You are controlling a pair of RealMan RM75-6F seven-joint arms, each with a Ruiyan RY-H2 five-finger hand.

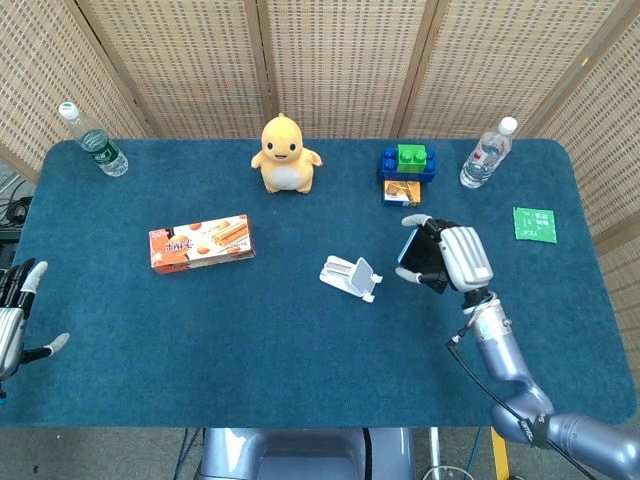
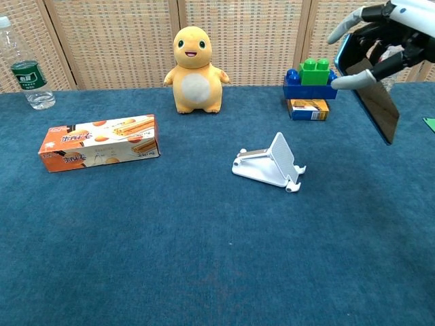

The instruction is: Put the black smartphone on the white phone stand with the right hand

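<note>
The right hand (image 2: 384,34) grips the black phone (image 2: 372,92), lifted in the upper right of the chest view. The white stand (image 2: 270,163) at centre sits bare, so placing remains. At the head view's lower left, the left hand (image 1: 15,320) holds nothing, fingers spread.

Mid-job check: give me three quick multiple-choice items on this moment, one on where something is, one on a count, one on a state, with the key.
1. Where is the black smartphone?
A. Lying on the blue table cloth
B. Held above the cloth by the right hand
C. Seated on the stand

2. How many clear plastic water bottles stand on the table?
A. One
B. Two
C. Three

3. What state is the white plastic phone stand in?
A. Empty
B. Holding the phone
C. Tipped flat

Key: 1 B, the right hand has its fingers around the phone, clear of the blue table cloth. 2 B, one bottle at the far left corner, one at the far right. 3 A, nothing rests on the stand.
</note>
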